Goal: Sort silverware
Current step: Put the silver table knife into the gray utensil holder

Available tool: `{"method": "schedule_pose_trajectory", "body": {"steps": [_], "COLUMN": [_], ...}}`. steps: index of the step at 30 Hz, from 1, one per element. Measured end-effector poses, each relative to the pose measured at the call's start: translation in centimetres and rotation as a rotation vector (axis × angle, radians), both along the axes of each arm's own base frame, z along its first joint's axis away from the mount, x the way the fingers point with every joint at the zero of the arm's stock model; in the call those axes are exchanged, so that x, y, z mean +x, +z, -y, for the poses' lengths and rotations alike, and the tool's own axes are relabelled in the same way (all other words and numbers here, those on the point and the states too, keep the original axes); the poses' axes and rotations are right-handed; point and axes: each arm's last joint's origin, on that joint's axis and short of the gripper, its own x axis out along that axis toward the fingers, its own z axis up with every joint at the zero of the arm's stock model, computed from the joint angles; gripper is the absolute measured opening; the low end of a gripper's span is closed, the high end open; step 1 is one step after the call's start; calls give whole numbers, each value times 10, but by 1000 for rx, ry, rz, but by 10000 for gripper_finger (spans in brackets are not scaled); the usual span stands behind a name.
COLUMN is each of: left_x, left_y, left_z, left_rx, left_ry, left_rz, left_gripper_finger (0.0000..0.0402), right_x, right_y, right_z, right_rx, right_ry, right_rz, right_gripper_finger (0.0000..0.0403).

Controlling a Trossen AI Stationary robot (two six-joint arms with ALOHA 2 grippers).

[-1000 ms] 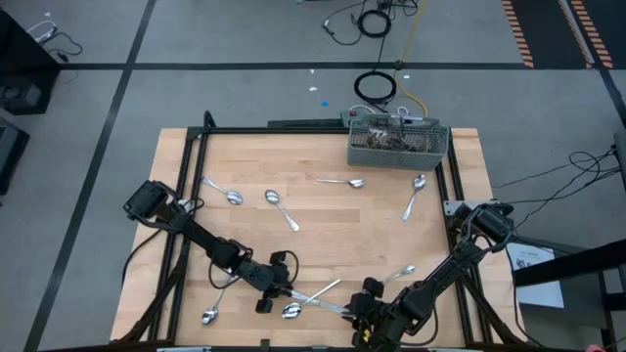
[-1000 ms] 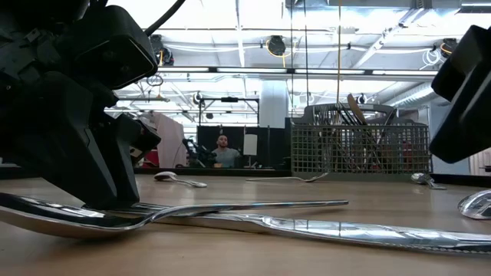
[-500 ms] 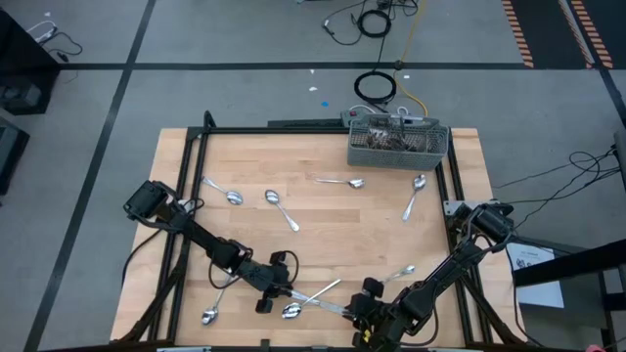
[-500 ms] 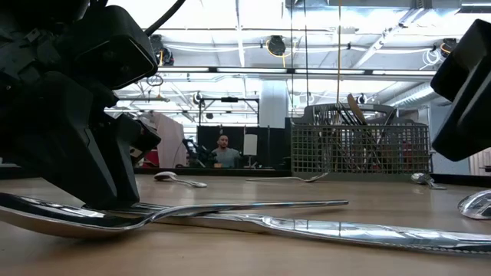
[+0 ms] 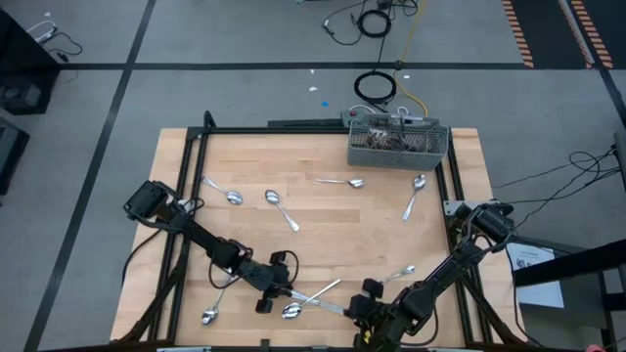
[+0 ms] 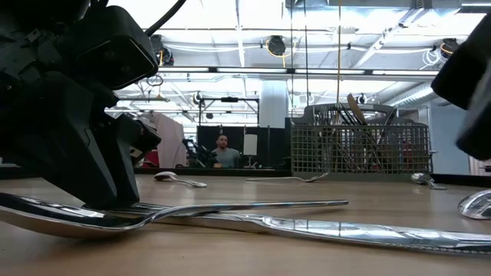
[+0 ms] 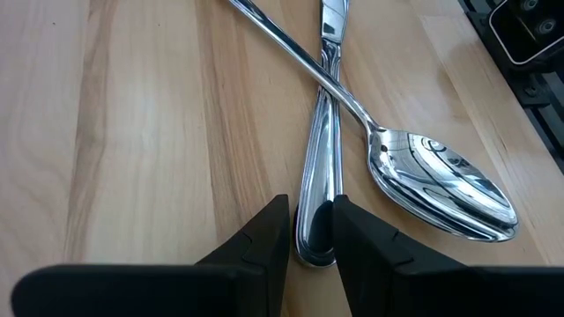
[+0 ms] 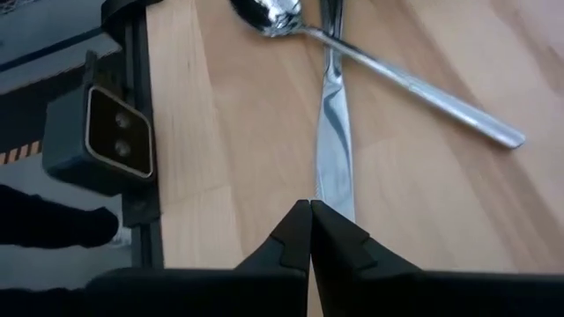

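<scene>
The left fingers pinch the rounded handle end of a knife lying flat on the wooden surface; the handle sits between the two dark tips at the bottom centre of the left wrist view. A spoon crosses over the knife higher in that frame, its bowl lying at the right, just beside the fingers.

The right fingers are pressed together on nothing, at the bottom centre of the right wrist view. The knife's blade lies just beyond their tips, not between them.

The knife is likely stiff, light and slippery (polished metal, lying flush with the wood), so the thicker handle seems the best place to hold, and lifting it will probably disturb the spoon resting across it.

In the high view, both grippers sit at the lower centre of the frame, the left gripper and the right gripper at either end of the crossed pair. More spoons lie scattered across the middle, and a mesh basket stands at the upper right.
</scene>
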Motion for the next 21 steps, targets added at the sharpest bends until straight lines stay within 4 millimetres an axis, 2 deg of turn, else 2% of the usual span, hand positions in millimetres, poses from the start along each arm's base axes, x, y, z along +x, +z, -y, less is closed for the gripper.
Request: {"method": "schedule_pose_trajectory", "body": {"steps": [8, 13, 21], "left_x": [0, 0, 0], "left_y": [0, 0, 0], "left_z": [0, 0, 0], "left_rx": [0, 0, -15], "left_ry": [-1, -1, 17], "left_rz": [0, -1, -8], "left_gripper_finger": [95, 95, 95], "right_x": [-3, -2, -7], "right_y": [-16, -29, -30], "right_z": [-4, -4, -9], "right_rx": [-18, 3, 29], "right_ry": [7, -70, -81], "right_rz": [-38, -45, -44], "right_gripper_finger": [0, 0, 0]}}
